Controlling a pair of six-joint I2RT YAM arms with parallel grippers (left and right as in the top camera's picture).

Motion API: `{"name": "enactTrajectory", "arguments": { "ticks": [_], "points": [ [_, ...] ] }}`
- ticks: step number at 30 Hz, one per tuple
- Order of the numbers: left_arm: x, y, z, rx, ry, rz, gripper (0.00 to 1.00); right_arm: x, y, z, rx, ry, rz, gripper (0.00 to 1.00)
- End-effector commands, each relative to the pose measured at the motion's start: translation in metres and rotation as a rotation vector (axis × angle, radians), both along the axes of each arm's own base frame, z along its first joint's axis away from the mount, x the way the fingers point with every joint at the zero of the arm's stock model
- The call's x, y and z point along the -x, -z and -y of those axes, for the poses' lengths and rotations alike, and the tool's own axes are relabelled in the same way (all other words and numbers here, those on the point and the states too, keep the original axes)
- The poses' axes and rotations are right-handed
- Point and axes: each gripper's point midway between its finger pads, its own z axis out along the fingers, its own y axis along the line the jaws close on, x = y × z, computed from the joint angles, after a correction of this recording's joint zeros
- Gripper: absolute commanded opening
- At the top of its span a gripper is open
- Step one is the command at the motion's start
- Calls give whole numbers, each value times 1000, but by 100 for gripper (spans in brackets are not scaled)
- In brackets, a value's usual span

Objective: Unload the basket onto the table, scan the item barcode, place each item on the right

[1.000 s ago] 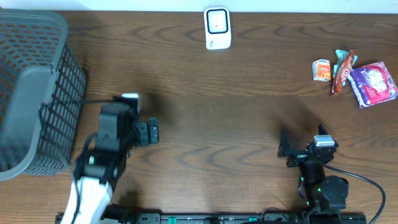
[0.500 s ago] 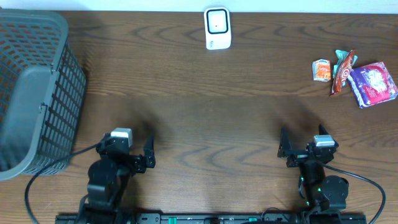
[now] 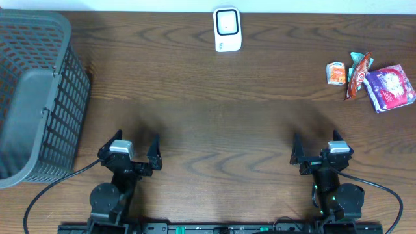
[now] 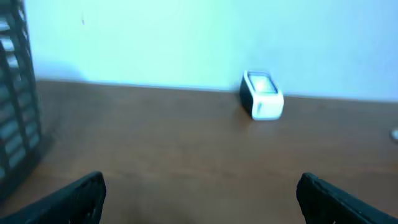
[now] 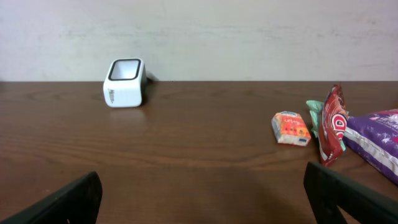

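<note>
Both spread: left end effector, right end effector; scanner far centre, snack packets right, basket left.

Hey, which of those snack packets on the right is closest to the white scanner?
The small orange packet. It sits at the left edge of the pile, while the red wrapper and purple bag lie farther from the scanner.

Right gripper wide open, nothing btwn fingertips, low over brown tabletop. White scanner at far edge, left, by wall. Right side: orange packet, then red wrapper w/ purple bag just beside it.
</note>
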Motion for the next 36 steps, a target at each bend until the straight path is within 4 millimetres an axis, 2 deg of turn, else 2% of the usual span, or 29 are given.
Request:
{"name": "enactTrajectory", "arguments": {
  "ticks": [1,9,12,16,19,36],
  "points": [
    [-3,0,-7,-4,-32,42,98,0,1,1,-14,3,0,99],
    [-5,-11,-12,-21,-55,113,98,0,1,1,-15,3,0,99],
    [-5,-2,-14,-48,-61,81,98,0,1,1,-14,3,0,99],
    [-5,25,-19,-61,-76,-30,98,0,1,1,-15,3,0,99],
    [-4,38,-23,-68,-89,-85,98,0,1,1,-15,3,0,99],
    [-3,39,-21,-60,-70,-88,98,0,1,1,-15,3,0,99]
  ]
}}
